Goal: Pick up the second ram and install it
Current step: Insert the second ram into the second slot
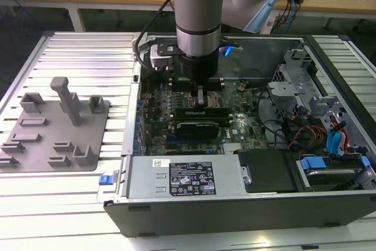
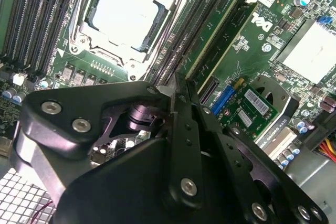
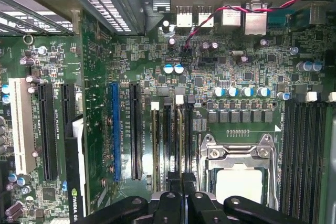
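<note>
The black 2-fingered gripper (image 3: 181, 182) stands low over the bank of long black memory slots (image 3: 169, 140) just beside the silver-framed CPU socket (image 3: 239, 156), inside the open dark grey computer case (image 1: 235, 204). Its fingers are drawn together, with barely a sliver between them. In the first wrist view a thin edge-on green circuit board, which I judge to be the second ram (image 3: 181, 140), runs along 1 slot and passes under the fingertips.

To seat it well, the stick should stay upright and parallel to its slot, with the push straight down and evenly spread. A tilt risks jamming 1 end against the white end latch (image 3: 180, 99).

The gripper's own body hides the near end of the stick and its latch. So I cannot say whether the board is pinched or merely pressed from above, or whether it is fully home. In the second wrist view another long green memory stick (image 2: 218, 35) stands in a nearby slot.
</note>
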